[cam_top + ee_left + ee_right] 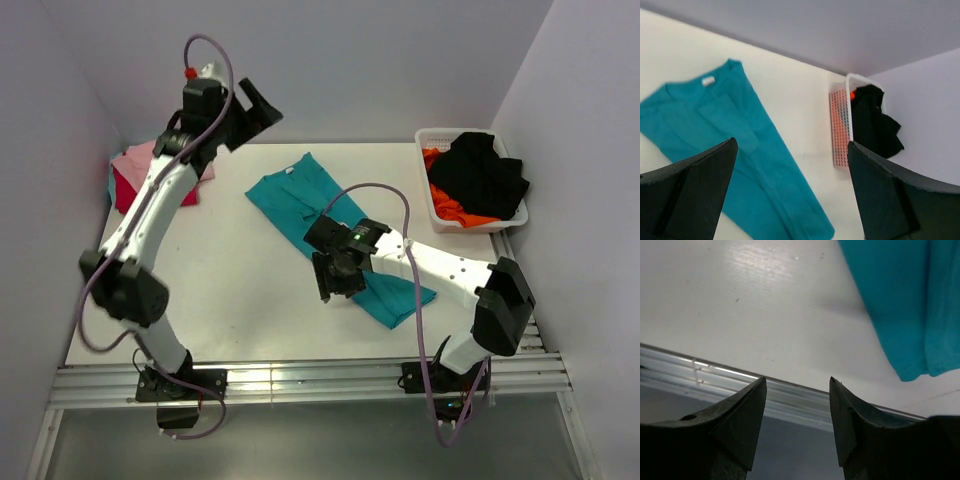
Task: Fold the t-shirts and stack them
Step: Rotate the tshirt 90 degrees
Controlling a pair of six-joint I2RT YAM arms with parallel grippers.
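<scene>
While pale walls (330, 60) enclose the smooth white table (200, 290), the soft teal t-shirt (290, 200) lies folded long at centre; left gripper (258, 118) gapes wide, right gripper (330, 290) parted, both empty.

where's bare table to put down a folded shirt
Bare table lies near-left, between the left arm and the teal shirt. Another bare patch sits between that shirt and the basket. Crowded: the far-left corner with the pink and red stack, and under the right hand.

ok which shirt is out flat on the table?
The teal t-shirt, laid long mid-table; pink and red are piled far left, black and orange bunched in the basket.
</scene>
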